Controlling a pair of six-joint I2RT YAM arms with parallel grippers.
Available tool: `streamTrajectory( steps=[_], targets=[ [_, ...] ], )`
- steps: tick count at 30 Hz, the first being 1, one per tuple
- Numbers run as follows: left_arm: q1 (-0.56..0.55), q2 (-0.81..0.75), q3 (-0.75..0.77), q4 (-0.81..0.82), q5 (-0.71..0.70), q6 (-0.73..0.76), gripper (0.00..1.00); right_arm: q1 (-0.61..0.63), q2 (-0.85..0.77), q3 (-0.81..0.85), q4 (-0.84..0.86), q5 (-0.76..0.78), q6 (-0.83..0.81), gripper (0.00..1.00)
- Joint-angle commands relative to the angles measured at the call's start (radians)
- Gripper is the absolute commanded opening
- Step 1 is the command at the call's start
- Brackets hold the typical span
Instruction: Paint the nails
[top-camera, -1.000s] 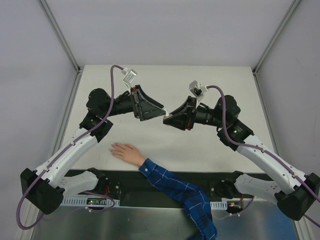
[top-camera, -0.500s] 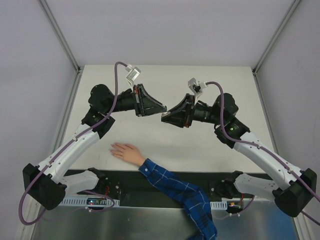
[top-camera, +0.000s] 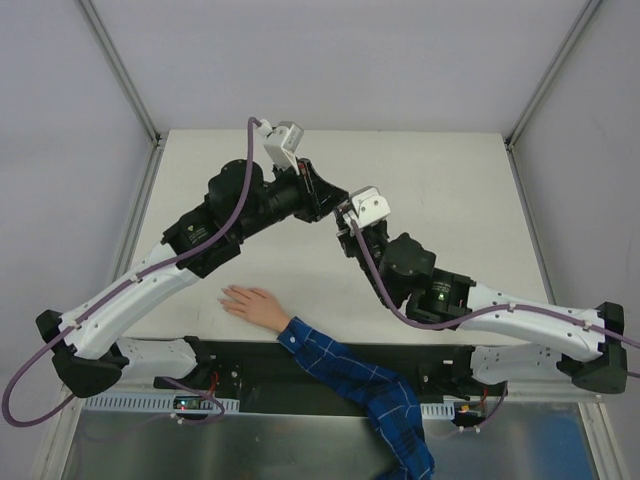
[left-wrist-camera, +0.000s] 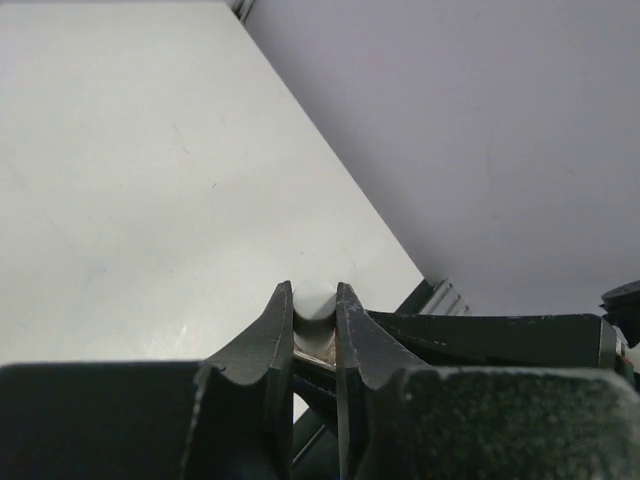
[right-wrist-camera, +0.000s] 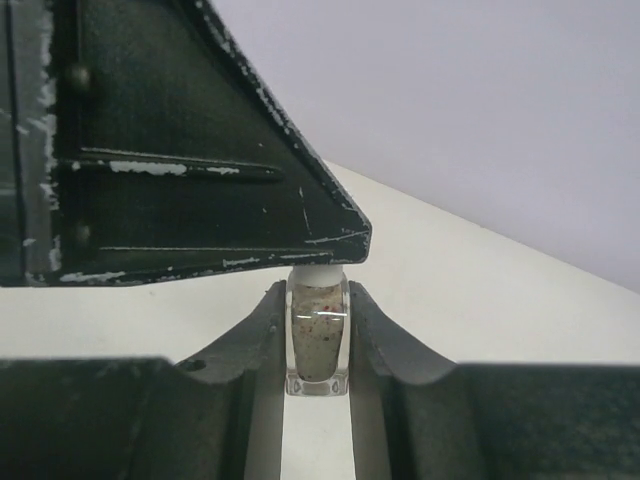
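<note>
- From above, the left gripper (top-camera: 328, 203) and the right gripper (top-camera: 343, 218) meet tip to tip over the middle of the table (top-camera: 450, 180). What lies between them is hidden by their black fingers.
- The right wrist view shows it: the right gripper is clamped on a small clear bottle (right-wrist-camera: 318, 345) with pale, red-speckled contents. The bottle stands upright between the two pads.
- In that same view the bottle's white cap (right-wrist-camera: 318, 268) disappears under a black finger of the left gripper, which crosses the upper left of the picture.
- The left wrist view gives the other side: the left gripper is nearly closed at the white cap, whose rounded top shows just above its fingertips. The bottle itself is not visible there.
- Only the view from above shows the hand (top-camera: 252, 304). It lies flat on the table near the left arm, fingers pointing left, well apart from both grippers.
- The nails (top-camera: 226, 296) are at those fingertips, too small to make out.
- A blue plaid sleeve (top-camera: 350, 380) runs from the wrist to the near right, over the table's near edge.
- The table is plain white, with pale grey walls (top-camera: 320, 60) on the left, far and right sides.
</note>
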Motion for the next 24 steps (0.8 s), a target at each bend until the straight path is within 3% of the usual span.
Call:
streamTrajectory(
  steps=[1,2,4,6,8,11,12,15,18,24],
  targets=[
    [-0.013,0.031,0.031,-0.005,-0.023,0.001,0.05,0.0,-0.066,-0.033,0.001,-0.176,-0.06,0.0],
    [-0.011,0.023,0.025,0.018,0.032,0.015,0.25,-0.019,-0.077,-0.031,-0.029,-0.224,-0.006,0.0],
    [-0.008,-0.008,0.008,0.046,0.113,0.047,0.5,-0.086,-0.105,-0.019,-0.122,-0.41,0.047,0.0],
    [-0.002,-0.046,-0.021,0.093,0.214,0.079,0.71,-0.146,-0.118,-0.019,-0.164,-0.561,0.096,0.0],
    [-0.002,-0.069,-0.042,0.109,0.256,0.101,0.8,-0.166,-0.14,-0.017,-0.22,-0.628,0.115,0.0],
    [0.033,-0.101,-0.074,0.146,0.391,0.112,0.81,-0.247,-0.177,-0.027,-0.262,-0.868,0.183,0.0],
    [0.049,-0.114,-0.088,0.164,0.423,0.091,0.8,-0.313,-0.184,-0.031,-0.257,-1.029,0.206,0.0],
    [0.119,-0.137,-0.168,0.319,0.6,0.008,0.78,-0.426,-0.194,-0.042,-0.245,-1.291,0.312,0.0],
    [0.168,-0.129,-0.217,0.443,0.723,-0.067,0.74,-0.534,-0.197,-0.08,-0.132,-1.499,0.436,0.0],
    [0.184,-0.074,-0.225,0.545,0.821,-0.135,0.72,-0.608,-0.177,-0.108,0.025,-1.639,0.589,0.0]
  ],
)
